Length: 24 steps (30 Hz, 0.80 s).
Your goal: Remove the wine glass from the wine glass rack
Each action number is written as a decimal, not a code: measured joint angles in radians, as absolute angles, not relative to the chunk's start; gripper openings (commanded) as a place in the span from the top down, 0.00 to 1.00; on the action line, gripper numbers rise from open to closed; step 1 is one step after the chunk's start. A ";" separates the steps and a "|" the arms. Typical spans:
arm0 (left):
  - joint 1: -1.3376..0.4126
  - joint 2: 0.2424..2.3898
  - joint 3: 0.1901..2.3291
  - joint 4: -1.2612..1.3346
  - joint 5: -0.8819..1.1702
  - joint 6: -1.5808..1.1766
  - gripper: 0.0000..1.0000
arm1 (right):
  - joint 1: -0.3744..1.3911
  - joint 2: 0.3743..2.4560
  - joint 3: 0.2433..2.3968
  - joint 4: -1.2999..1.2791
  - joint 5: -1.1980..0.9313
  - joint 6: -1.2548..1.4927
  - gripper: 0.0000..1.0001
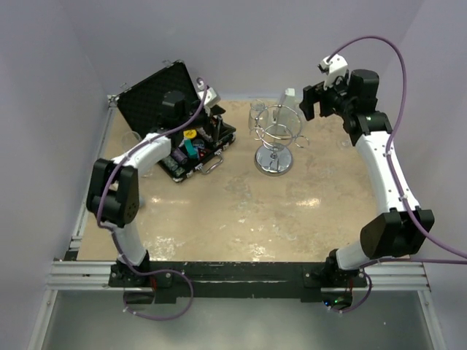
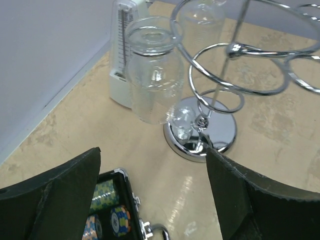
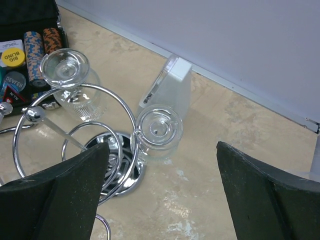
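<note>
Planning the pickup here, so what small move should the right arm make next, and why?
Probably ease the right tool forward and down toward the nearer wine glass. The tool is open and empty, and that glass hangs foot-up on the wine glass rack just ahead, roughly centred in its opening.

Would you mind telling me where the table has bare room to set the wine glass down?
The wide strip of table between the wine glass rack and the near edge is bare. It is crowded at the back, among the poker case, the rack and the white metronome.
</note>
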<state>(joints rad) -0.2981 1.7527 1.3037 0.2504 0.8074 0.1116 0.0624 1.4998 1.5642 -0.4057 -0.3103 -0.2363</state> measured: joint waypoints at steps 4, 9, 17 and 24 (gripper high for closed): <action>-0.311 1.928 1.407 0.349 0.805 0.072 0.05 | 0.062 1.473 1.564 -0.429 -0.318 -0.243 0.04; -0.332 2.068 1.487 0.470 0.809 0.024 0.04 | 0.062 1.448 1.562 -0.463 -0.330 -0.241 0.03; -0.367 2.183 1.544 0.640 0.853 -0.054 0.04 | 0.062 1.469 1.575 -0.523 -0.328 -0.240 0.03; -0.394 2.246 1.615 0.736 0.865 -0.107 0.12 | 0.062 1.491 1.608 -0.566 -0.321 -0.241 0.02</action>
